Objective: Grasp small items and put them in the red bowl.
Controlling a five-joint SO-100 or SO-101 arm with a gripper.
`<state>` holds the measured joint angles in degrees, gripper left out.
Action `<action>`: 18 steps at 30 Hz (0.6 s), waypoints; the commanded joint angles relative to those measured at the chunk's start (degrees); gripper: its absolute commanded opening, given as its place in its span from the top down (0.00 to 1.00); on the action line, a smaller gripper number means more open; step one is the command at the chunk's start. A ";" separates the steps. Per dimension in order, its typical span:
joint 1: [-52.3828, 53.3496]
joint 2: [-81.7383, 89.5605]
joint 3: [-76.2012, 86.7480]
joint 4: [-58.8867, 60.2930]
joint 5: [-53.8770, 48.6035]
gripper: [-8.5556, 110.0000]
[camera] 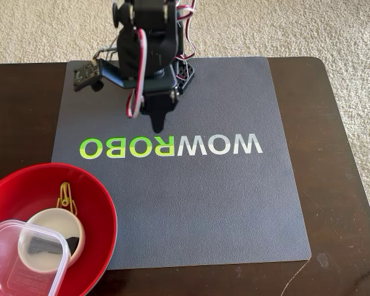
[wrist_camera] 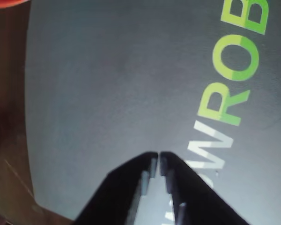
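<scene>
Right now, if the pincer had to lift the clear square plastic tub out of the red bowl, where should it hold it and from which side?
Probably the clear square plastic tub is best gripped by its raised rim corner, coming from above. It lies tilted in the large glossy red bowl, over the small white round bowl, so its thin upper wall is free. The pincer is shut and empty.

Grey mat (camera: 234, 203), square, flat on dark wooden table (camera: 339, 123); "WOWROBO" lettering (camera: 171, 147) across centre, upside down in fixed view, white at right, green at left. Beige carpet (camera: 320, 28) beyond far table edge.
</scene>
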<state>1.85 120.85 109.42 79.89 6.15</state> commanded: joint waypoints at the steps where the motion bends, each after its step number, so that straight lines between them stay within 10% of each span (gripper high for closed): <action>1: -2.72 17.75 21.27 -13.36 -0.35 0.93; 18: 3.52 67.76 63.11 -21.27 -0.44 0.93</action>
<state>1.93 184.04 171.30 57.83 5.27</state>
